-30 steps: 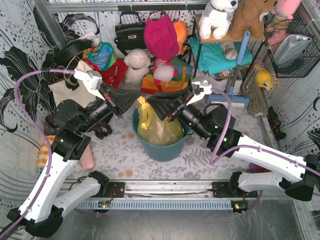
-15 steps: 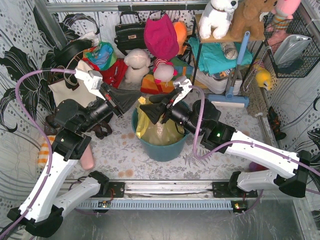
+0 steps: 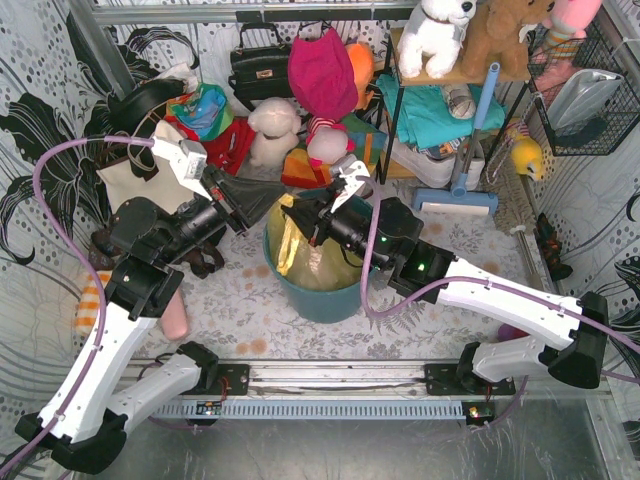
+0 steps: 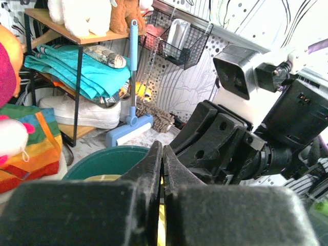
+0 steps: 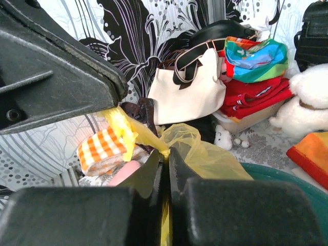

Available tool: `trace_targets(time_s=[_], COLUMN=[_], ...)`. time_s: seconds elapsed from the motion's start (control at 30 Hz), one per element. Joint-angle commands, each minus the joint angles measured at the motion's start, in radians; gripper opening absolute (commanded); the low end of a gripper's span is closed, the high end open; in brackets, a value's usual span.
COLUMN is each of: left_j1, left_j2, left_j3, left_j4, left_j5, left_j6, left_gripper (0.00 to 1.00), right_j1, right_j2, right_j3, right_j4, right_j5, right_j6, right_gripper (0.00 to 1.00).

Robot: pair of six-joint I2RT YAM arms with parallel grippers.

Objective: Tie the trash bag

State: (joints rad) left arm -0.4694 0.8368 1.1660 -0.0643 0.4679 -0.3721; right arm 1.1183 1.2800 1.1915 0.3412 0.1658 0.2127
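I am looking down at a thin, translucent yellow-green plastic trash bag (image 3: 300,258) that is sitting inside a round teal plastic bin (image 3: 325,298), directly below both tools. The left gripper (image 4: 161,154) is reaching in from the bag's left side with its two black fingers pressed together. Through the right wrist camera I am seeing a stretched flap of the yellow plastic coming out from under its tip, so it is pinching the bag's top edge. The right gripper (image 5: 164,158) is meeting it from the opposite side, jaws clamped on a gathered twist of the same plastic, which is running up between its fingers. The two tips are sitting just beside each other above the bin's opening, with a short strip of bag spanning between them. Past the left gripper, a cream handbag with brown straps (image 5: 189,92) and an orange-and-white checked cloth (image 5: 102,148) are showing in the background.
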Motion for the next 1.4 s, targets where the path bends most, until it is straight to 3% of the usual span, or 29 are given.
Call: trace_targets(time_s=[0.0,0.07,0.13,0.4,0.7,0.9,1.03,1.37], left_j1=[0.005,0.005,0.005,0.004,0.004,0.005,0.004,0.005], left_j2=[-0.011,-0.025,-0.036,-0.083,-0.046,0.023,0.047,-0.003], left_j3=[0.001,-0.001,-0.004,-0.074,-0.182,-0.161,-0.135,-0.134], left_j4=[0.049,0.029,0.002,-0.050,0.180,0.280,0.312,0.281], left_j5=[-0.005,-0.043,-0.076,-0.068,0.008,0.008,0.021,0.044], left_j6=[-0.009,-0.008,-0.005,0.042,-0.074,-0.085,-0.084,-0.080], left_gripper=[0.25,0.48,0.60,0.75,0.77,0.71,0.66,0.71], right_j1=[-0.003,-0.004,-0.004,-0.004,-0.004,-0.004,-0.004,-0.003], right_j2=[-0.029,-0.034,-0.037,-0.039,-0.042,-0.044,-0.047,-0.063], right_j3=[0.007,0.004,0.005,0.006,-0.003,-0.013,-0.022,-0.039], right_j4=[0.090,0.095,0.099,0.109,0.115,0.123,0.129,0.127], right_j5=[0.029,0.032,0.030,0.013,0.008,-0.005,-0.006,0.019], right_j6=[-0.018,-0.017,-0.016,-0.003,0.003,0.019,0.029,0.025], right_gripper=[0.00,0.00,0.00,0.00,0.00,0.00,0.00,0.00])
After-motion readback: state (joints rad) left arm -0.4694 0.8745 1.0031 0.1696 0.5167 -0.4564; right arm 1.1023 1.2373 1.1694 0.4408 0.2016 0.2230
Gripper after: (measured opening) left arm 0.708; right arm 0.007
